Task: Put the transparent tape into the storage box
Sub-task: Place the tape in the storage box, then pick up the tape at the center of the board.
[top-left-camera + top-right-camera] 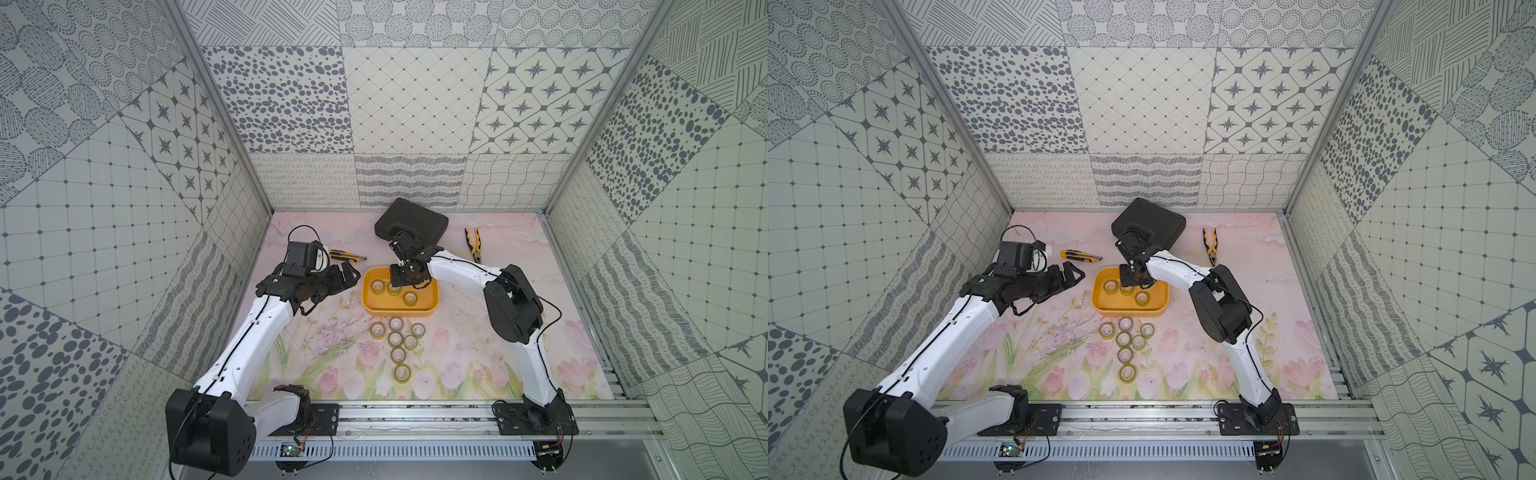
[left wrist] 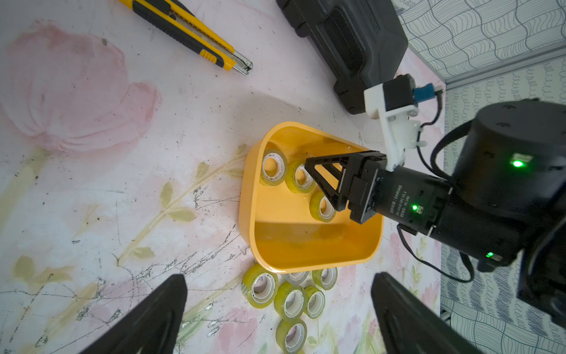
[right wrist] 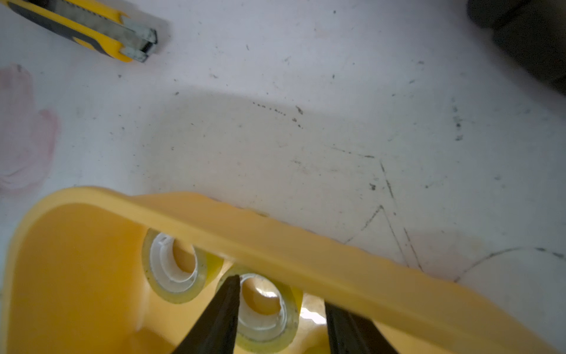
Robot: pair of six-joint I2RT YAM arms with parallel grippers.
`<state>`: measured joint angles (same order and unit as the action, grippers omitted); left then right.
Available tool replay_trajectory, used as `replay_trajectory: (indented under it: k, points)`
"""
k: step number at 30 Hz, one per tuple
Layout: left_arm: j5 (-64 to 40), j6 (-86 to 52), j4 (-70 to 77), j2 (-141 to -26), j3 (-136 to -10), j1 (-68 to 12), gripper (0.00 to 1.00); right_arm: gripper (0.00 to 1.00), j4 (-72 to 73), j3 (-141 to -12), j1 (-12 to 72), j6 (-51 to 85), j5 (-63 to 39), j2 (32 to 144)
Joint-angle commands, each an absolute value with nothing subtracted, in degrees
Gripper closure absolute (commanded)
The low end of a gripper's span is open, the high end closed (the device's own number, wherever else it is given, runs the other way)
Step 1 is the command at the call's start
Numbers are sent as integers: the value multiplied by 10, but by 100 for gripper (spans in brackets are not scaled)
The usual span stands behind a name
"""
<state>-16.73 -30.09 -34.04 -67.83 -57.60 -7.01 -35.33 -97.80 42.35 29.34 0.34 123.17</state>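
Down into the yellow box [image 1: 399, 312] with the right gripper [image 3: 280, 294], close to the far wall. Box itself mid-table, between the two arms. Fingers [image 3: 219, 318] part-way open, straddling the middle roll [image 3: 263, 326] flat on the box floor: one finger right up against the roll's side, the other standing clear of it, a gap in between. No squeeze on it, going by the wrist view. Seen from the left wrist, the same gripper angled down over that roll.

Two more rolls of tape in there alongside: the left roll [image 1: 378, 286] just beside the middle one, toward the box's left end, and the right roll [image 1: 409, 297] a touch nearer the front wall. All three flat, holes up, in both top views.

Out on the flowered mat [image 1: 478, 353], just in front of the box, seven loose rolls [image 1: 398, 354] bunched together, several touching, tailing off toward the robot's base.

Over to the left gripper [image 2: 280, 275]: hovering near the box's left end, apart from it, fingers [image 2: 147, 321] spread wide, empty.

Behind the box, a black case [image 1: 411, 222], partly hidden by the right wrist. Yellow knife [image 1: 347, 256] on the mat behind the left gripper, metal tip toward the right. Pliers [image 1: 473, 245] off to the right of the case, well apart from the box.
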Motion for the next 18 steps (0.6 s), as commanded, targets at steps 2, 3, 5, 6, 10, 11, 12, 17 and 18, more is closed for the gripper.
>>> replay_trajectory:
  k: [2, 3, 5, 6, 10, 11, 12, 17, 18]
  points:
    - [-159, -289, -341, -675, -583, -69, 1, 49, -317, -946, 423, 287, -4, 1116]
    - [-156, -286, -343, -672, -583, -69, 1, 49, -313, -931, 423, 284, -2, 1093]
    - [-152, -281, -344, -665, -580, -69, 1, 49, -306, -901, 423, 279, -3, 1052]
    - [-152, -278, -346, -660, -578, -70, 1, 49, -301, -881, 423, 275, -8, 1027]
    - [-154, -279, -363, -642, -563, -71, 1, 49, -252, -754, 425, 274, -45, 925]
    - [-152, -281, -363, -637, -556, -72, 1, 49, -240, -723, 426, 276, -47, 903]
    - [-149, -283, -357, -633, -547, -73, 1, 49, -238, -692, 429, 278, -44, 881]
    - [-153, -286, -368, -641, -544, -74, 1, 50, -268, -588, 447, 294, -42, 809]
    - [-155, -284, -367, -643, -546, -74, 1, 50, -266, -565, 455, 297, -43, 796]
